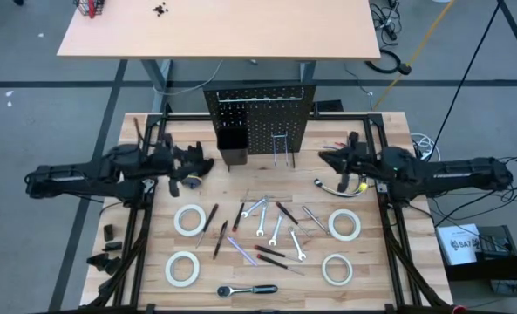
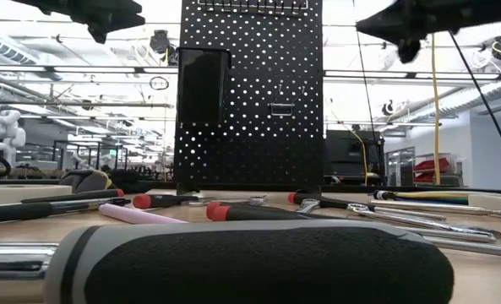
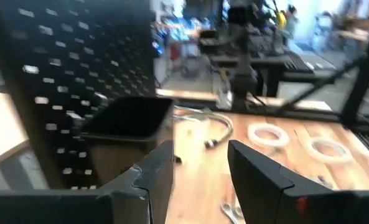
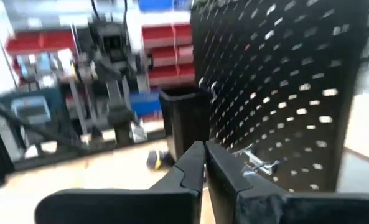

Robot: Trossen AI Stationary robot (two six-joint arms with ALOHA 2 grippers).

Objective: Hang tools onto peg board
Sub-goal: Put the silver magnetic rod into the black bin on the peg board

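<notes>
Tools lie loose on the table (image 1: pixel 380 131): nearest, one ratchet (image 1: pixel 248 290), then four white tape rolls (image 1: pixel 189 220) around a scatter of screwdrivers (image 1: pixel 221 238) and wrenches (image 1: pixel 275 228). Farther back, the left gripper (image 1: pixel 207 163), fingers apart, and right gripper (image 1: pixel 321 159), fingers together, flank the upright peg board (image 1: pixel 271 122) with its bin (image 1: pixel 232 144).
</notes>
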